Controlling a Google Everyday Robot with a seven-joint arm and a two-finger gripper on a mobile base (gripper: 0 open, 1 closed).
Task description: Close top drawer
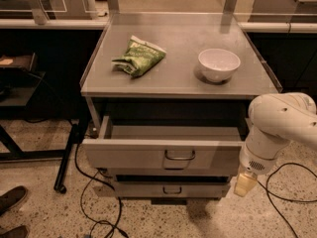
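The top drawer stands pulled out beneath the grey worktop, which carries a green bag and a white bowl. The claw hangs pointing downward, just beside the drawer's right front corner.
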